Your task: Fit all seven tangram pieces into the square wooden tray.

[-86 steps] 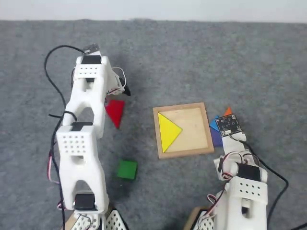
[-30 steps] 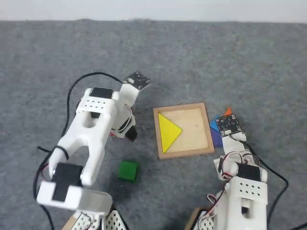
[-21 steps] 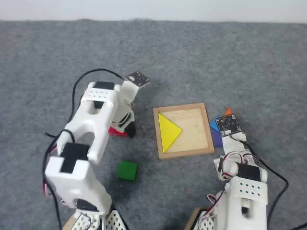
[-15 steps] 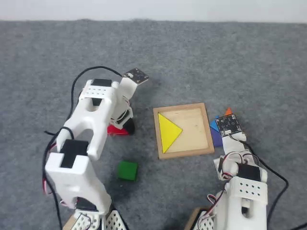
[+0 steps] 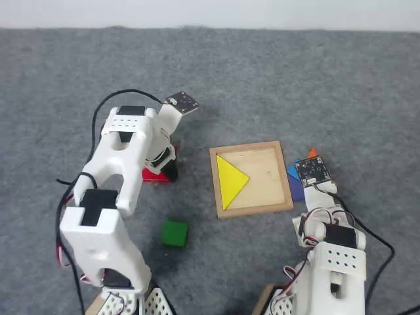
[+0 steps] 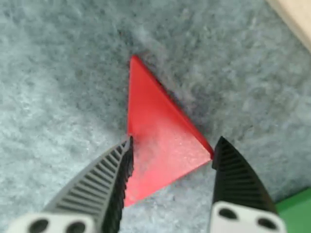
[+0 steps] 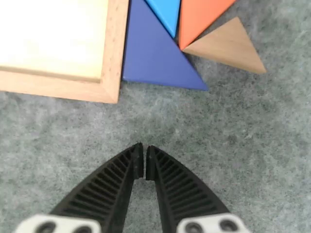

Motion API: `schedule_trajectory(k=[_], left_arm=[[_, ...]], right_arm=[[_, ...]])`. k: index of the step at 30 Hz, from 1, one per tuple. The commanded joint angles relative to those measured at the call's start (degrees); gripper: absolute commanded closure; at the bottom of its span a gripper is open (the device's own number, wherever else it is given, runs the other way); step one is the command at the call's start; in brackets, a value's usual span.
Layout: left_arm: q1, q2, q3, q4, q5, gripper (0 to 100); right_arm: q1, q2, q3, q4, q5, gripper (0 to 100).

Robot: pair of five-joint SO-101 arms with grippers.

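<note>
The square wooden tray [image 5: 250, 145] lies mid-table with a yellow triangle [image 5: 230, 178] in its left half. My left gripper [image 6: 175, 141] is open and low over a red triangle [image 6: 160, 145], one finger on each side of it; the high view shows that red triangle [image 5: 153, 174] left of the tray under the arm. My right gripper [image 7: 144, 148] is shut on nothing, just off the tray corner [image 7: 112, 53]. Beside that corner lie a dark blue triangle [image 7: 150, 58], a light blue piece [image 7: 165, 12], an orange triangle [image 7: 201, 17] and a wood-coloured triangle [image 7: 228, 46].
A green square [image 5: 174, 233] sits on the grey carpet in front of the left arm, and its corner [image 6: 296, 213] appears close to the left gripper. The right arm's wrist board [image 5: 313, 172] covers part of the pieces right of the tray.
The left arm has swung in from the far side and come over the red triangle, then shifted slightly left. The right arm has not moved.
</note>
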Motion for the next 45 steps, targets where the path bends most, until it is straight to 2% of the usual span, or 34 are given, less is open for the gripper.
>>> schedule_trajectory(k=[1,5,11,18,24,28,31,34,39,45], left_arm=[[0.0,0.97,-0.75,2.64,-0.18,75],[1.23,0.97,-0.48,3.16,0.0,75],[8.53,0.97,4.97,3.52,1.67,75],[13.36,0.26,4.97,5.98,3.25,75],[8.18,-10.11,1.27,9.41,2.9,77],[3.78,-21.27,1.1,12.84,-2.37,77],[-0.7,-25.41,0.92,10.02,-4.04,76],[-3.25,-22.68,0.92,6.15,-3.52,70],[-5.54,-10.99,-2.86,-0.62,-3.08,70],[-5.71,4.75,-11.74,5.01,-9.23,70]], right_arm=[[-0.48,-1.45,-1.23,-1.27,-0.53,96.9],[-0.31,-1.45,-1.23,-1.19,-0.53,96.9],[-0.31,-1.45,-1.23,-1.1,-0.53,96.9],[-0.22,-1.45,-1.23,-1.01,-0.53,96.9],[-0.22,-1.45,-1.23,-1.01,-0.53,96.9],[-0.22,-1.45,-1.23,-1.1,-0.53,96.9],[-0.22,-1.45,-1.23,-1.1,-0.53,96.9],[-0.31,-1.45,-1.23,-1.1,-0.53,96.9],[-0.22,-1.45,-1.23,-0.92,-0.53,96.9],[-0.22,-1.45,-1.23,-0.92,-0.53,96.9]])
